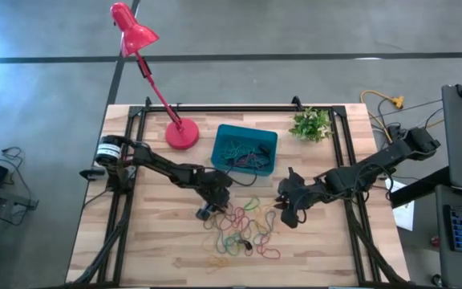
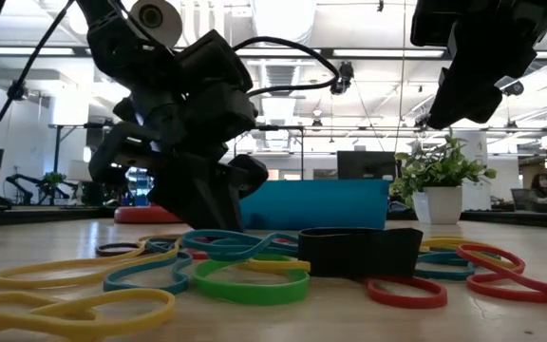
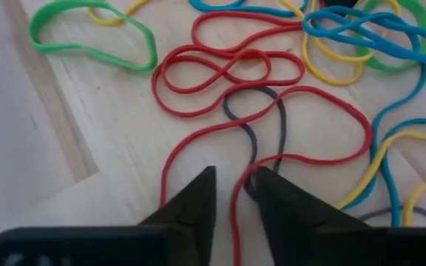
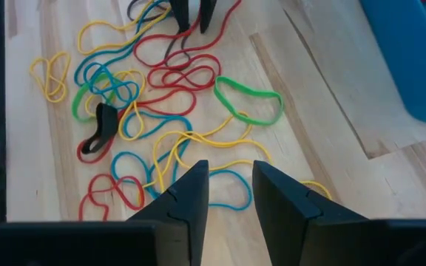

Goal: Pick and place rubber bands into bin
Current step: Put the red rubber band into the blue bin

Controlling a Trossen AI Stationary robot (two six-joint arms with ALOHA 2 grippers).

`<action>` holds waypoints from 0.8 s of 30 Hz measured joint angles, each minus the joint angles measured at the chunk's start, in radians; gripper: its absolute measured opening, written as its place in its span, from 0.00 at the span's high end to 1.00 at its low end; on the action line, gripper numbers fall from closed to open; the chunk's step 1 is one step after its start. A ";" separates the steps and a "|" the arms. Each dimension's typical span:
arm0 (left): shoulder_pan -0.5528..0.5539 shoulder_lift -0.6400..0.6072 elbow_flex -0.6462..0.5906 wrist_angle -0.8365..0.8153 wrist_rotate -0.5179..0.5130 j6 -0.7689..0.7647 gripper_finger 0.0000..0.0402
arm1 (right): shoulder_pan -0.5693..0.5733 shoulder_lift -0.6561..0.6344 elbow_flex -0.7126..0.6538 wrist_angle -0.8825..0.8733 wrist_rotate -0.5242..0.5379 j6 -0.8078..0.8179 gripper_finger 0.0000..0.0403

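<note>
High view: no readable brands, labels or writing anywhere. One wooden table (image 1: 151, 241), one teal bin (image 1: 245, 149) near its back edge with a few rubber bands already inside, one red lamp (image 1: 147, 60) whose round base sits just left of the bin, one small potted plant (image 1: 310, 124) to the bin's right. Rubber bands (image 1: 243, 233) lie in one loose tangle on the table in front of the bin, btwn the two arms: red, yellow, teal, green, plus one wide black one; too overlapped for an exact count, roughly a dozen or more. Left gripper (image 3: 235, 193) is down at the tangle's left-back edge, fingers (image 3: 195, 203) nearly together w/ a narrow gap, a red band strand running through that gap and a dark loop just ahead; can't tell if it's pinched. Right gripper (image 4: 228, 188) hangs above the tangle's right side, clear of the table, fingers a small way apart, holding nothing.
</note>
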 joint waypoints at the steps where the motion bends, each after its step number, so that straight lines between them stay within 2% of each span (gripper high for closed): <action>1: 0.000 0.000 -0.001 -0.002 0.001 -0.004 0.85 | 0.000 0.000 0.000 0.000 0.000 0.000 0.77; 5: 0.000 0.000 -0.002 -0.003 0.006 -0.037 0.98 | 0.000 0.000 0.000 0.000 0.000 -0.002 0.79; 11: 0.000 -0.010 0.002 -0.011 0.001 -0.057 1.00 | 0.000 0.000 0.000 0.000 -0.001 -0.003 0.81; 14: 0.003 -0.038 0.009 -0.032 -0.026 -0.074 1.00 | 0.000 0.000 0.000 0.000 -0.001 -0.003 0.82; 24: 0.007 -0.163 0.033 -0.021 -0.017 -0.074 1.00 | 0.000 0.001 0.000 -0.024 -0.002 -0.007 0.81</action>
